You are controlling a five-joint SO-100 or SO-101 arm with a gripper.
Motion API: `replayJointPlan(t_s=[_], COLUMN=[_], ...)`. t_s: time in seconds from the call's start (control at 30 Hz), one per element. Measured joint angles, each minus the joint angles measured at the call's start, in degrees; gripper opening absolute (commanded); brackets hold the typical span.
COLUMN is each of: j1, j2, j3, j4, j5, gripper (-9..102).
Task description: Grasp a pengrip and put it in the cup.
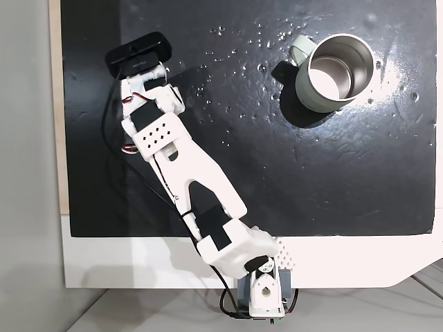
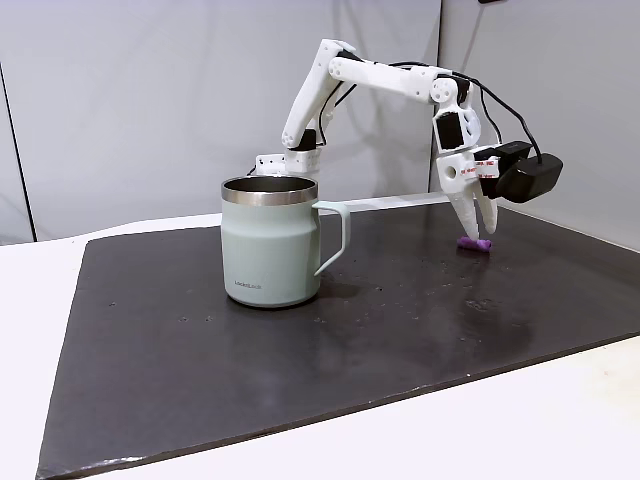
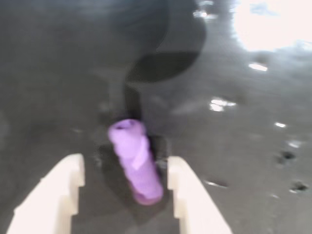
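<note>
- While my arm (image 1: 201, 187) reaches diagonally across the black mat (image 1: 277, 180) in a fixed view from above, my claw (image 3: 124, 168) points down at the mat surface.
- Claw state: spread apart. In the wrist view, my two white fingers (image 3: 53, 195) stand one on each side of the pengrip (image 3: 135, 161), with a visible gap on the left side; on the right side the finger lies just beside the pengrip, and contact cannot be confirmed because the picture is blurred.
- Pengrip position: lying on its side on the mat, between my fingers, its open end pointing away from the wrist camera. In a fixed view from the side, the pengrip (image 2: 474, 243) shows as a small purple piece on the mat directly under my claw (image 2: 481, 225).
- Cup position: the cup (image 2: 270, 243) stands upright on the mat, well apart from my claw, with its loop handle turned toward the claw side in that view. In the fixed view from above, the cup (image 1: 336, 72) sits near the upper right of the mat, its steel inside showing.
- Camera block: the black camera block (image 2: 528, 178) hangs beside my wrist, above the mat.
- Mat support: the mat rests on a white table (image 2: 560, 430).
</note>
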Motion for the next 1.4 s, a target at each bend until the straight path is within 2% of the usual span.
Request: replayJointPlan(t_s=[0.17, 0.3, 0.5, 0.73, 1.03, 1.17, 1.4], j1=[-0.5, -0.5, 0.0, 0.4, 0.4, 1.0, 6.9], j2=[-5.4, -7.6, -10.1, -10.9, -9.8, -10.0, -9.8], j3=[-9.6, -12.2, -12.4, -12.5, -10.5, -16.4, -42.4], j4=[7.7, 10.6, 11.0, 9.7, 8.7, 17.0, 38.6], j5=[-2.0, -3.8, -5.3, -5.7, -3.6, 0.3, 4.7], gripper=[24, 24, 22, 0, 0, 0, 0])
